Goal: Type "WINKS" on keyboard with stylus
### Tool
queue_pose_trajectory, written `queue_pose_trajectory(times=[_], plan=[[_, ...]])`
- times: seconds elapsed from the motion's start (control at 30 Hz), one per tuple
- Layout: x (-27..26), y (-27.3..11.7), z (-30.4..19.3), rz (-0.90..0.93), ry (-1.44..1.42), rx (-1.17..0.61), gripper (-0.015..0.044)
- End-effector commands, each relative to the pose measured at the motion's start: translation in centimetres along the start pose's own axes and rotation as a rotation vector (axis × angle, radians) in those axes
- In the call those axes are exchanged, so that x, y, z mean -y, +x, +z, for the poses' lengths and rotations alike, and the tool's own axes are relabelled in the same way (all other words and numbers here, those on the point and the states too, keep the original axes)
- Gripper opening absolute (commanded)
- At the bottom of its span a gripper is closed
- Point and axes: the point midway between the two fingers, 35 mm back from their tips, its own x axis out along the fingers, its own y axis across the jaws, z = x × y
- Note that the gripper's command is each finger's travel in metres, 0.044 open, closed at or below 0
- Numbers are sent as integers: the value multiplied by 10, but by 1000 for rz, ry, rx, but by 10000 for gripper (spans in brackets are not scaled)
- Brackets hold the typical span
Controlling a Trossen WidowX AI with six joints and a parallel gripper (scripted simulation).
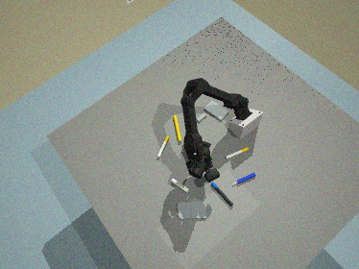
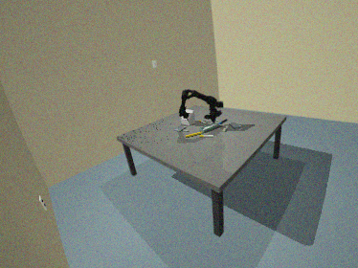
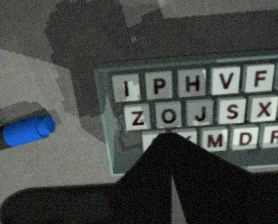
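Note:
The keyboard lies under the gripper in the wrist view. Its I, P, H, V and F keys show in the top row, Z, O, J, S and X below. M and D show in the lower row, where the fingers hide some keys. My gripper is shut with its tips together and nothing seen between them, over the keyboard just below the O key. In the top view the arm hides the keyboard. Several pen-like sticks lie around it; I cannot tell which is the stylus.
A black pen with a blue end lies beside the keyboard. A yellow stick, a yellow-white one, a white one, a white-yellow one and a blue pen lie around. Grey slabs lie on the table.

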Motion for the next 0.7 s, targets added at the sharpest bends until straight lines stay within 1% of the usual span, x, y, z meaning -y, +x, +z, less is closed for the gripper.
queue_pose_trajectory(times=[0.0, 0.17, 0.37, 0.67], plan=[[-1, -2, 3, -18, 5, 9, 0], [1, -2, 3, -18, 5, 9, 0], [62, -2, 3, -22, 4, 8, 0], [64, -2, 3, -23, 4, 8, 0]])
